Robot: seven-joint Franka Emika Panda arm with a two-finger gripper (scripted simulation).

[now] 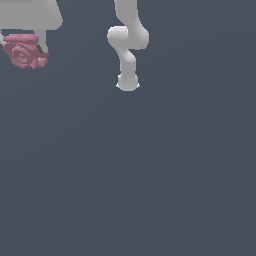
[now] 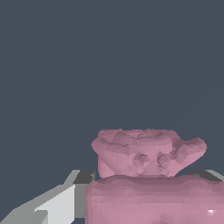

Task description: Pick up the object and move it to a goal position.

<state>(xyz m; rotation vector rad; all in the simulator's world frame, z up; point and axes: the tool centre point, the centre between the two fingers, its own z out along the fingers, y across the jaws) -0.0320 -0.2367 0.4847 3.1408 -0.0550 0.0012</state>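
the dusty-pink object (image 1: 25, 50) is clamped between the fingers (image 1: 43, 42) of the gripper (image 1: 24, 41), seen well apart from the arm's base (image 1: 127, 82).

The only thing apart from the task is the table (image 1: 150, 175), a flat surface of dark slate blue-grey that fills the exterior view from edge to edge. It has an even, matte tone, and no edge, seam or marking shows on it. In the wrist view the same blue-grey surface (image 2: 87, 65) takes up most of the picture, equally plain in colour. How far it extends cannot be told.
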